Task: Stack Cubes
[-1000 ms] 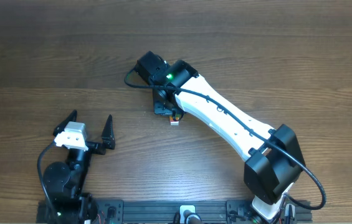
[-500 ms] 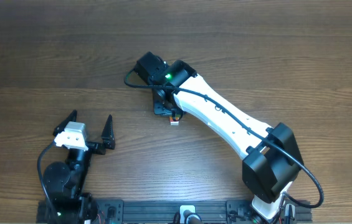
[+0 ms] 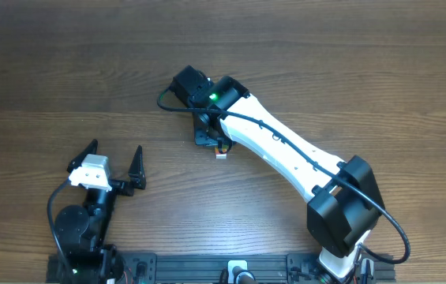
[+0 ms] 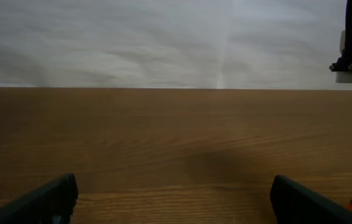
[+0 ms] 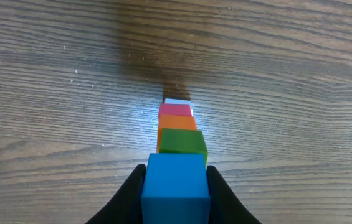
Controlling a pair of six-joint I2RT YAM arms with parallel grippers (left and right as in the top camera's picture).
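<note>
We hold the blue cube [image 5: 176, 186] over the stack [image 5: 177, 119].
Our right fingers [image 5: 128, 200] clamp it above the green cube [image 5: 182, 142]; our left fingers [image 3: 136, 164] stand open at eight o'clock.

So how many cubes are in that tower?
5, all stacked: blue on top in the right gripper, then green, orange, pink, and a pale one lowest. More could be hidden.

No visible change over last 1 s.
</note>
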